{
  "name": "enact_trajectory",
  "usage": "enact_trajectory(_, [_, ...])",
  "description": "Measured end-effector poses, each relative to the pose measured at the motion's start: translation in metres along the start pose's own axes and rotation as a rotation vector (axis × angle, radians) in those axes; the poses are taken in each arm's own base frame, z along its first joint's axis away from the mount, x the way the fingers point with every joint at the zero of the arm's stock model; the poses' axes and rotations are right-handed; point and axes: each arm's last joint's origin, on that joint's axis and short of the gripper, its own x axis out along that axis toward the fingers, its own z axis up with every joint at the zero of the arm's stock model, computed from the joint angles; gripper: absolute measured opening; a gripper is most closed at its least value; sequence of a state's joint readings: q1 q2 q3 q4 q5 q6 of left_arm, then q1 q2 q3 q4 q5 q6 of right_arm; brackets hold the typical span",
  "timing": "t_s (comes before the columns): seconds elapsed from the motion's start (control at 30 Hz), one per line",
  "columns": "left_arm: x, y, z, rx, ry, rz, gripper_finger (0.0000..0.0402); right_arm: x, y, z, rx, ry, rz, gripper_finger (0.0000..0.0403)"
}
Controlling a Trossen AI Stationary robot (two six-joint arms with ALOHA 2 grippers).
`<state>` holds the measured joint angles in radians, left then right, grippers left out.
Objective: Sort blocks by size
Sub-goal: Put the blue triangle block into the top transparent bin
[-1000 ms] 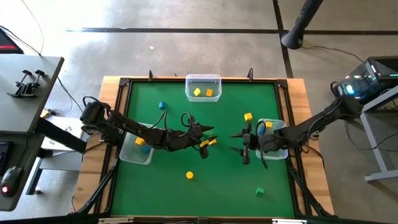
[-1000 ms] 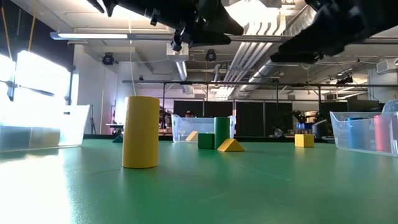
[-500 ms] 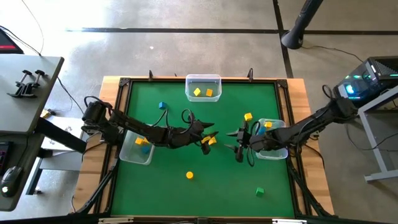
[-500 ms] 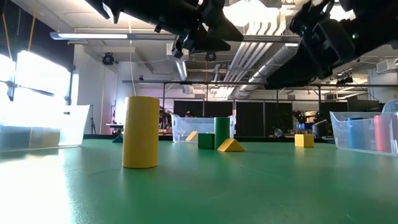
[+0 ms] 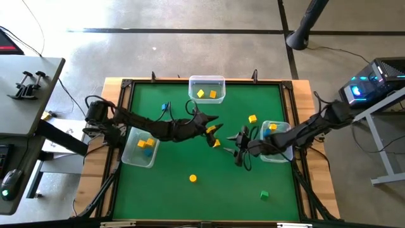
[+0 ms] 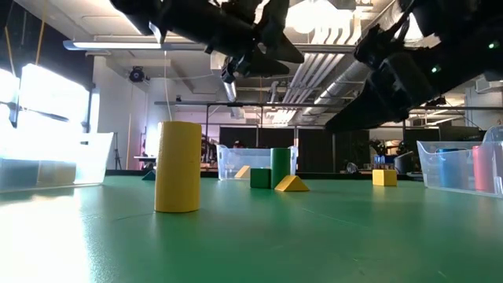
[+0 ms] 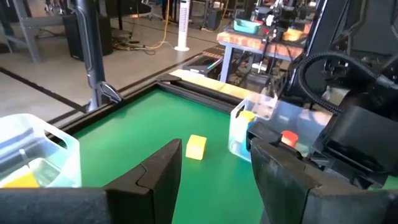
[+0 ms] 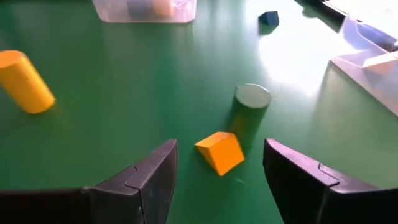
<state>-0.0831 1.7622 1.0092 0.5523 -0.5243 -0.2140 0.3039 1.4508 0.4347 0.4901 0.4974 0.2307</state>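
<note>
Beside the green wooden cylinder (image 8: 250, 107), right claw (image 8: 219, 180), open and empty, should straddle the yellow wedge block (image 8: 220, 152) squarely.

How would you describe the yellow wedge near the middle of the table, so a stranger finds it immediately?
Start at the green table and go to its middle, between the two grippers. Beside an upright green cylinder lies the yellow wedge. It is a sloped, triangular block; its neighbours are cubes or cylinders.

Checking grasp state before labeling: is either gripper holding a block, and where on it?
Neither. The left gripper and right gripper both show empty gaps between open fingers; the yellow wedge lies on the mat.
</note>
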Motion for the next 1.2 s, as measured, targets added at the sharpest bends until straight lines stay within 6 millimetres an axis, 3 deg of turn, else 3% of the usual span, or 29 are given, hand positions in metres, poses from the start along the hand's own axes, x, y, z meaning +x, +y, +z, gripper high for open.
enact_trajectory(0.33, [0.003,0.006,0.001,0.033,0.003,0.018,0.0177,0.012,-0.006,-0.007,0.058,0.021,-0.038,0.0227])
enact_trajectory(0.57, [-0.001,-0.001,0.000,0.074,0.004,0.007,0.0177,0.013,-0.003,-0.005,0.078,0.007,0.014,0.0227])
enact_trajectory(0.87, [-0.032,0.012,0.013,0.143,0.167,0.200,0.0177,0.012,-0.002,-0.004,0.108,0.005,0.054,0.0227])
enact_trajectory(1.03, [-0.054,0.024,0.021,0.166,0.272,0.235,0.0177,0.013,-0.003,-0.002,0.109,-0.016,0.049,0.0227])
enact_trajectory(1.2, [-0.062,0.029,0.019,0.197,0.340,0.262,0.0177,0.013,-0.003,-0.001,0.096,-0.020,0.049,0.0227])
